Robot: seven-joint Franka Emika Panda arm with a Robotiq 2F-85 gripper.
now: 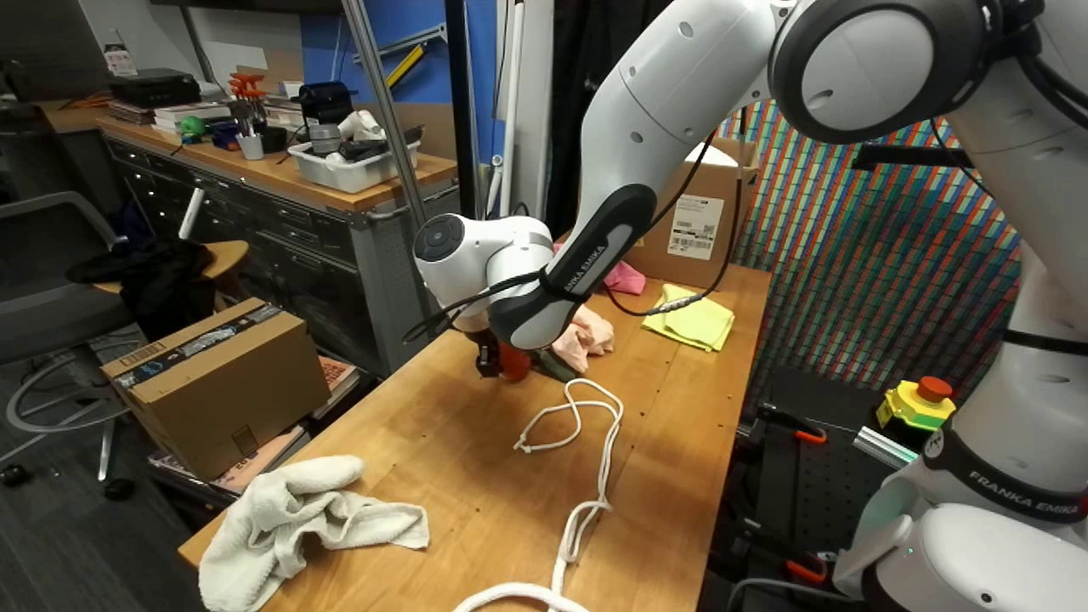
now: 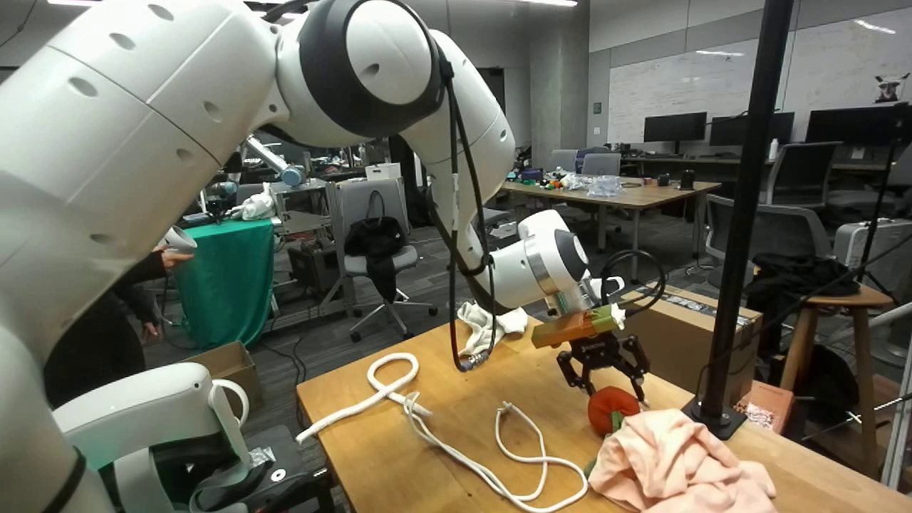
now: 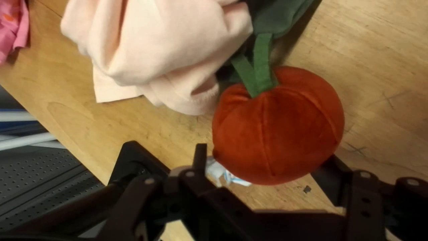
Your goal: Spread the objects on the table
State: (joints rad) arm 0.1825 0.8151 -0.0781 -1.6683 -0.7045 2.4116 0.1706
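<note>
A red plush tomato (image 3: 277,134) with a green stem lies on the wooden table; it also shows in both exterior views (image 1: 513,362) (image 2: 611,409). My gripper (image 3: 264,157) is open, pointing down at it; in an exterior view the fingers (image 2: 614,392) are on either side of its top. In the wrist view the left finger stands slightly apart from the tomato; the right fingertip is partly hidden behind it. A crumpled peach cloth (image 2: 677,467) and a dark green item (image 3: 281,16) lie against the tomato. A white rope (image 1: 605,459), white towel (image 1: 297,527), yellow cloth (image 1: 693,319) and pink cloth (image 1: 626,279) lie elsewhere.
A cardboard box (image 1: 680,229) stands at one table end. A black post (image 2: 741,214) rises at the table's edge near the gripper. A cable loop (image 1: 705,293) hangs from the arm. A crumpled white wrapper (image 3: 217,172) shows behind the tomato.
</note>
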